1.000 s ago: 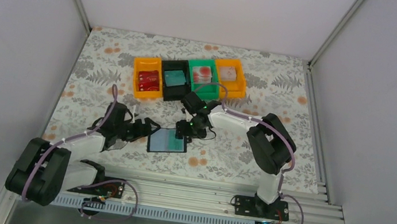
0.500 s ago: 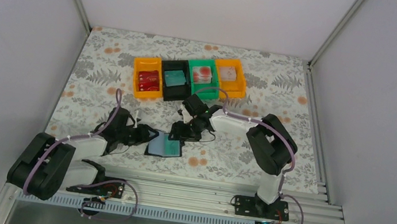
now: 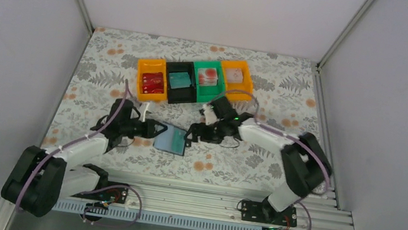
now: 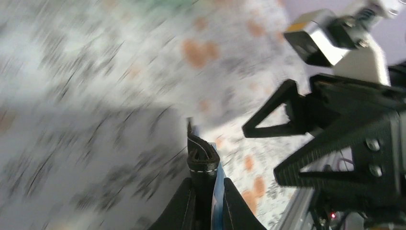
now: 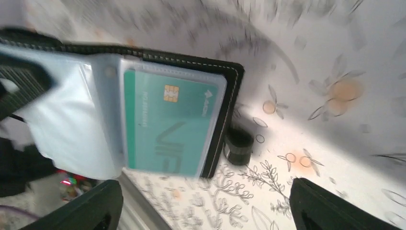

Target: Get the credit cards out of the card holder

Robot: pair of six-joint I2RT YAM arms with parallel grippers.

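Left claw (image 3: 151, 129): clamped on the left edge of the card holder (image 3: 171, 140) at the centre of the overhead frame. Only its own wrist view shows both fingers (image 4: 184, 206) pinching the black stitched cover edge-on, against a blurred background. Right wrist view alone: holder spread open, a teal credit card (image 5: 167, 127) with chip inside a clear sleeve, a small black tab (image 5: 238, 143) at the cover's right edge, floral table (image 5: 335, 57) beneath. Right claw (image 3: 191, 136): jaws wide, gripping nothing, just right of the holder; four bins (image 3: 141, 77) (orange, black, green, orange) sit in a row at upper centre, side by side.
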